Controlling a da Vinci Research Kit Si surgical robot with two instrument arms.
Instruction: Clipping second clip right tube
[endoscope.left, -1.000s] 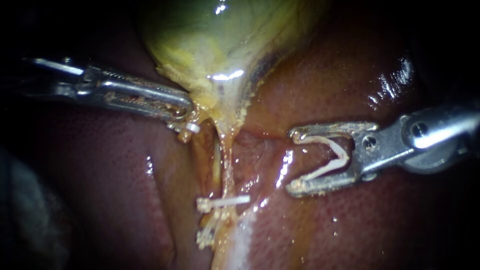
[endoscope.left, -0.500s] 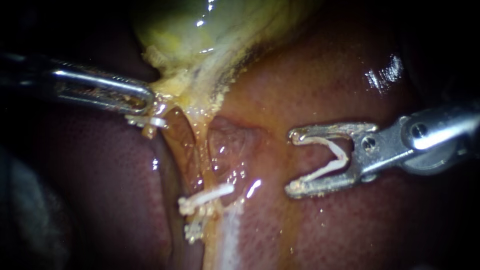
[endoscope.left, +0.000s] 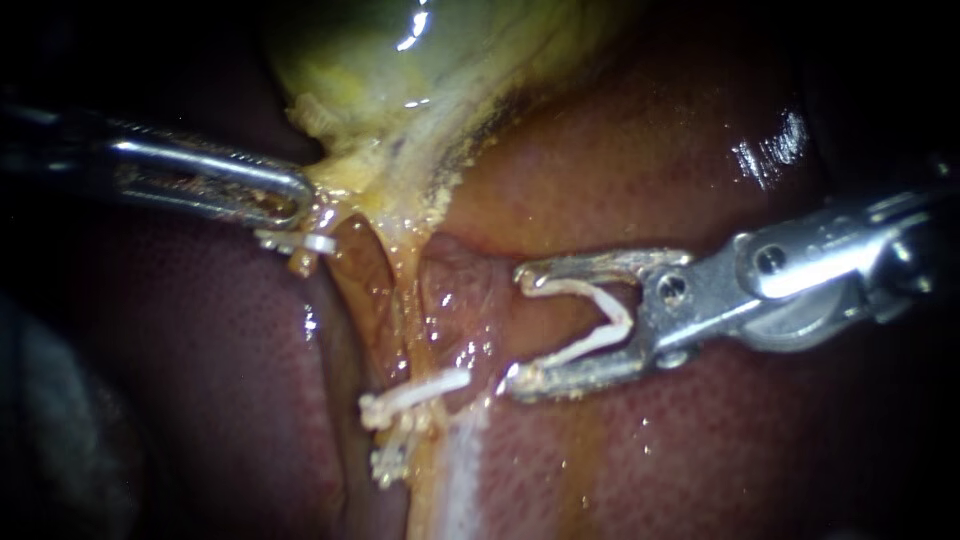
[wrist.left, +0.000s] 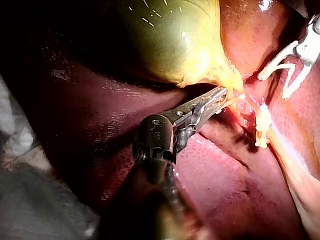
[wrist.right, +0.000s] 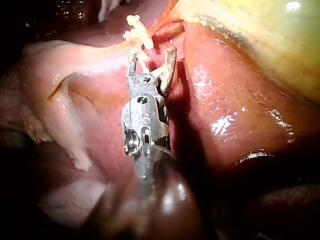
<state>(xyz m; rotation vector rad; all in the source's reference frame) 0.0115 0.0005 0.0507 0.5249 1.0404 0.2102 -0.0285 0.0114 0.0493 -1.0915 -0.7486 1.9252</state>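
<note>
The liver (endoscope.left: 650, 180) fills most of your field, wet and dark red, with the yellow-green gallbladder (endoscope.left: 420, 60) lying on it at its far edge. Your left instrument (endoscope.left: 300, 200) has its jaws closed on the gallbladder's narrow lower end and draws it to the left. That grip and the tissue look the same as half a second ago. Your right instrument (endoscope.left: 520, 328) is what has changed: it has advanced over the liver surface toward the tube (endoscope.left: 405, 320) that runs down from the gallbladder's lower end. Its jaws stand wide apart and carry an open clip (endoscope.left: 600, 320), a white V with one leg along each jaw. The tube is not yet between them and lies just ahead of the jaw tips. In your right wrist view the jaws (wrist.right: 150, 54) point at the same spot. An upper closed clip (endoscope.left: 415, 395) already crosses the tube, and your lower jaw tip now sits just beside its right end, not clearly touching it. A lower closed clip (endoscope.left: 395, 460) sits just below that. A small white clip (endoscope.left: 295, 242) hangs just under your left jaws. The strand crossed by the upper closed clip is the right tube.
</note>
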